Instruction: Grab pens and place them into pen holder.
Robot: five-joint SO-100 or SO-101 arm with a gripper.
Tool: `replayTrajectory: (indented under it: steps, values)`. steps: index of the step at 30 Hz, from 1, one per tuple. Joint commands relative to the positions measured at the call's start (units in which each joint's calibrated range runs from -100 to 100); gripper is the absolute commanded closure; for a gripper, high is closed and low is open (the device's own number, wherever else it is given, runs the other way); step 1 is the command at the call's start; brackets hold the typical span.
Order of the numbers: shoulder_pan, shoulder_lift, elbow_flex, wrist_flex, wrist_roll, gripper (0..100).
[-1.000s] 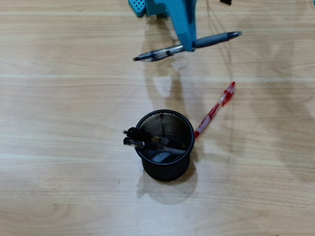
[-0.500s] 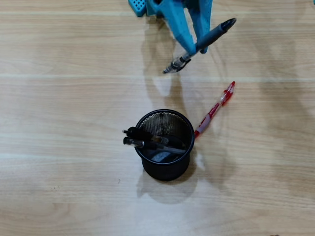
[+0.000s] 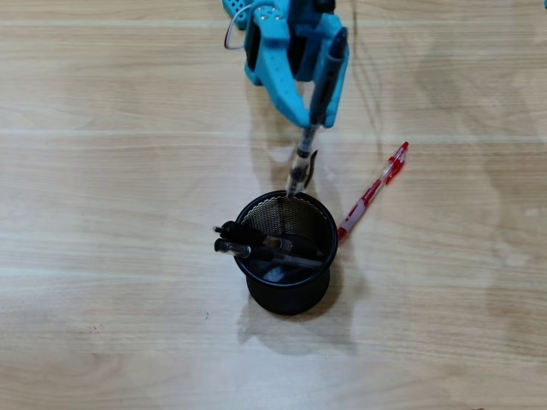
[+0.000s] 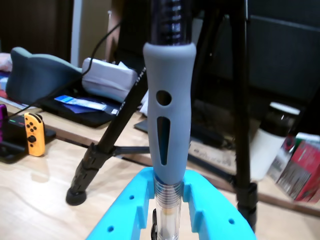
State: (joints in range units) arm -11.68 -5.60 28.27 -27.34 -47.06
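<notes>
My blue gripper (image 3: 312, 115) is shut on a clear pen with a grey sleeve (image 3: 318, 98), held nearly lengthwise; its clear end with the black clip hangs just over the far rim of the black mesh pen holder (image 3: 287, 286). Two dark pens (image 3: 256, 246) lean inside the holder, ends sticking out to the left. A red and clear pen (image 3: 373, 191) lies on the table right of the holder. In the wrist view the grey-sleeved pen (image 4: 168, 120) stands clamped in the blue gripper (image 4: 167, 200).
The wooden table (image 3: 111, 171) spreads around the holder. In the wrist view a black tripod (image 4: 100, 150) and a game controller (image 4: 32, 131) stand on the table, with a white bottle and clutter beyond its far edge.
The gripper has swung toward the holder and turned the grey-sleeved pen from crosswise to nearly vertical in the overhead view, bringing its clear end down to the holder's rim.
</notes>
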Motion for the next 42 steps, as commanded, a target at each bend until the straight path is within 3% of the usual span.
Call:
replayTrajectory:
  steps: [1,19,24,30,36,42]
  values:
    - [1.2,1.9,0.2,-2.2,-2.7,98]
    - [2.7,12.2,0.0,-2.4,-6.0,97]
    - [2.6,12.2,-0.3,-2.4,-6.0,89]
    - [2.2,11.4,-0.5,-2.4,-5.9,88]
    - [0.9,5.9,2.0,-0.9,-5.5,89]
    - [-0.7,-5.6,10.1,10.6,-4.9,98]
